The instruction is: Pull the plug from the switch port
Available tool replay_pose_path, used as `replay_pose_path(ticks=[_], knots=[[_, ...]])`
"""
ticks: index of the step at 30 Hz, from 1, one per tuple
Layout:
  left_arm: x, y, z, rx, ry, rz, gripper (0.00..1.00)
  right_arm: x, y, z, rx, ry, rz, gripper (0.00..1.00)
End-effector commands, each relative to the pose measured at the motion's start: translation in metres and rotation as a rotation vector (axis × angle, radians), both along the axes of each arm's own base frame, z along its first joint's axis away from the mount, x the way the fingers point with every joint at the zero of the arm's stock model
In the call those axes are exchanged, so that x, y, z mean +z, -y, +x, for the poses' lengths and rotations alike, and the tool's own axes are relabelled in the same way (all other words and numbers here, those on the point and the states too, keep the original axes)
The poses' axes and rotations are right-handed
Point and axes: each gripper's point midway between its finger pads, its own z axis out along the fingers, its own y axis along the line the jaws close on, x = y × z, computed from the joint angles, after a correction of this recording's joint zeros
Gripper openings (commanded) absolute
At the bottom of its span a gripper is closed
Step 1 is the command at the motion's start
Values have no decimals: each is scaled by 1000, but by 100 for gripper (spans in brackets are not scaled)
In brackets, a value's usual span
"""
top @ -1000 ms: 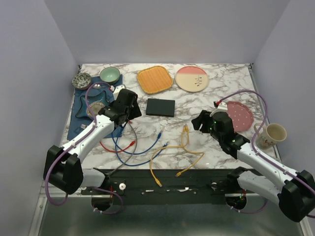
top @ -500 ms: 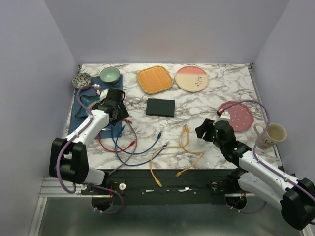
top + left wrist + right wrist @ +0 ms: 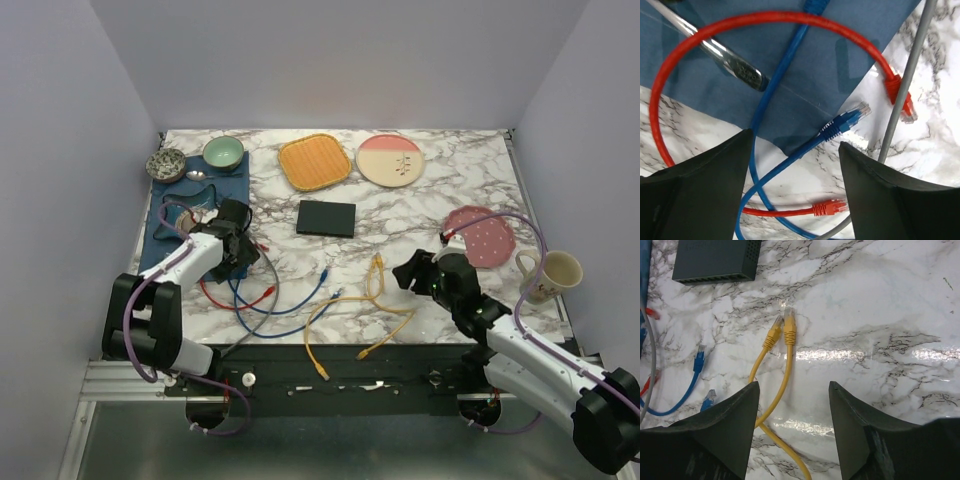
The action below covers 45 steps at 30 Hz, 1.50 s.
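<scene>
Both gape, gripping nothing: left gripper [image 3: 792,150] above a thin blue network cable [image 3: 841,122], right gripper [image 3: 792,389] above two yellow cables [image 3: 789,334].

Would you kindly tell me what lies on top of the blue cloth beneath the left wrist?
A looped red cable, a blue cable and a shiny utensil handle lie on the blue cloth; the left fingers block the view's lower corners.

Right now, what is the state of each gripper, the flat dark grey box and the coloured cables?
Left gripper: open, holding nothing.
Right gripper: open, holding nothing.
Flat dark grey switch box: lying flat, no cable reaches it.
Yellow cables: plugs loose on the marble.
Blue cable: plug loose.
Red cable: plug loose.
</scene>
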Motion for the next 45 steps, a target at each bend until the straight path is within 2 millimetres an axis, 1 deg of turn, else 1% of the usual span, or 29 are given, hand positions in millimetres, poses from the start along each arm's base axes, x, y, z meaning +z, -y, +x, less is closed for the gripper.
replay_pose_path(ticks=[1,2,3,7,10,13,14,16,17,20,24,25,27,29,30,31,32,33,34,35,36,37,38,39,40,42,43,44,45], knots=[[-9,11,-28,68,-11,-111,86,12,-9,1,33,45,41,66],[-3,13,-30,77,22,-129,94,11,-9,1,34,44,43,66],[-3,13,-34,87,30,-133,99,11,-9,0,38,47,47,66],[-12,4,-48,121,35,-104,99,10,-13,0,54,48,58,66],[-27,8,-55,111,-8,-120,91,9,-15,-1,67,41,59,66],[-39,23,-63,94,-25,-194,74,10,-14,-3,69,49,64,66],[-41,29,-66,83,-31,-218,63,9,-13,-4,68,52,63,65],[-45,40,-74,43,-46,-239,51,10,-13,-4,64,57,67,66],[-46,45,-76,12,-56,-246,37,13,-12,-4,64,64,69,65],[-37,67,-83,-120,-83,-248,16,17,-12,-5,59,71,76,65],[-16,92,-78,-254,-47,-239,0,27,-13,-4,61,87,90,66],[-6,100,-69,-277,-22,-240,0,32,-12,-3,57,97,93,66],[1,118,-66,-350,-8,-234,0,38,-11,-2,51,112,95,66],[18,139,-51,-414,40,-239,0,50,-10,1,40,136,95,65],[16,152,-53,-462,27,-230,0,52,-8,1,32,136,89,66],[30,167,-42,-488,64,-242,0,59,-6,2,20,153,93,66],[33,176,-38,-512,69,-242,0,69,-5,4,15,175,96,65],[26,188,-41,-558,38,-230,0,76,-4,5,7,191,98,65],[38,205,-32,-582,64,-252,0,77,0,5,-6,184,83,66],[40,217,-31,-615,62,-257,0,92,2,6,-12,219,89,66],[31,226,-30,-646,34,-239,0,96,4,6,-21,223,81,66],[43,245,-29,-691,48,-241,0,103,7,7,-34,240,80,66],[43,253,-28,-710,47,-234,0,110,8,7,-35,258,79,65],[34,259,-26,-728,24,-216,0,118,10,8,-42,272,78,66],[43,270,-21,-754,45,-223,0,123,12,9,-50,280,76,66],[38,285,-23,-784,22,-241,0,127,14,9,-57,286,69,66],[48,297,-16,-809,50,-253,0,131,14,9,-59,293,70,65],[49,309,-21,-845,46,-268,0,133,15,9,-63,299,68,66],[37,318,-22,-867,18,-267,0,137,16,9,-64,306,70,65]])
